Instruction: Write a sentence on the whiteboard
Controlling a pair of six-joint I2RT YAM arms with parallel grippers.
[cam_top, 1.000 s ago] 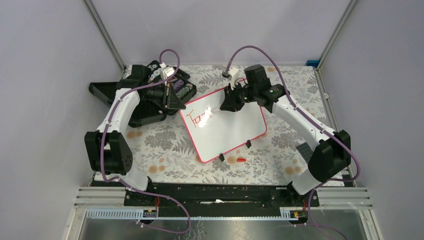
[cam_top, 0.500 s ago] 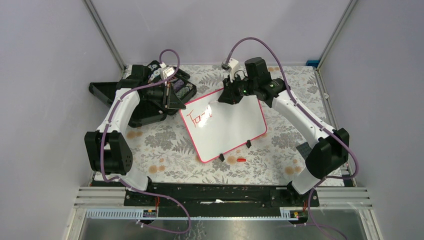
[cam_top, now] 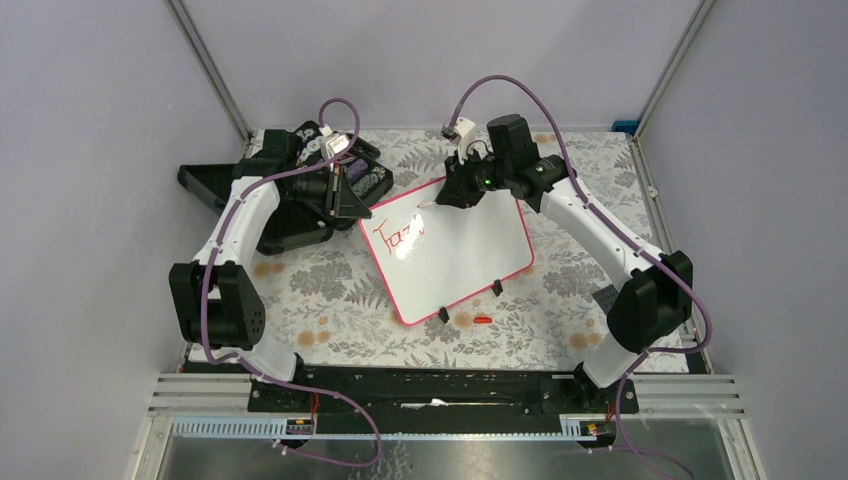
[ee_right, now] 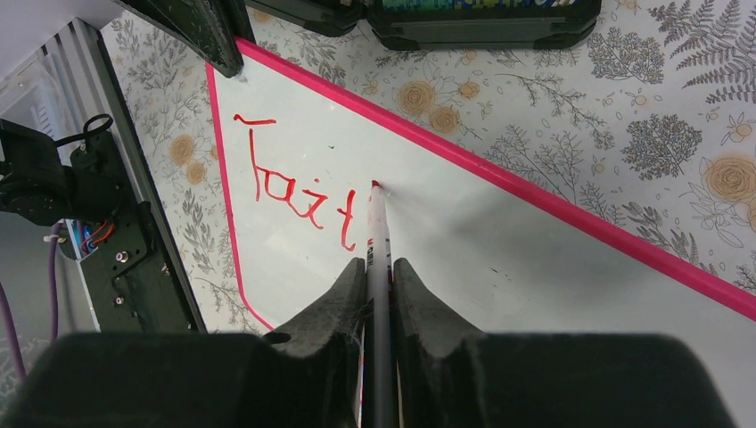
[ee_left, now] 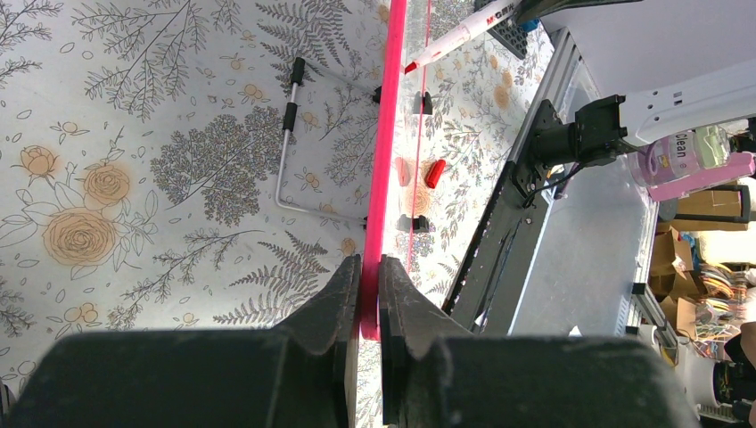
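One whiteboard (cam_top: pixel 470 250) with two clip feet (cam_top: pixel 497 288), one marker (ee_right: pixel 378 232), one red cap (cam_top: pixel 483 320), one black case (cam_top: pixel 300 215).

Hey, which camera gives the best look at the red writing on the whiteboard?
The right wrist view: the red writing is close and legible on the whiteboard, marker tip beside it. Top external shows it tiny; left wrist sees the board edge-on, writing hidden.

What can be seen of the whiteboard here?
The whiteboard is a glossy white rectangle with rounded corners, a thin pink-red rim and two black clip feet on its near edge. It sits askew on the floral table. Red letters mark its left part. The left gripper clamps its rim; the right gripper holds a marker, tip at the surface.
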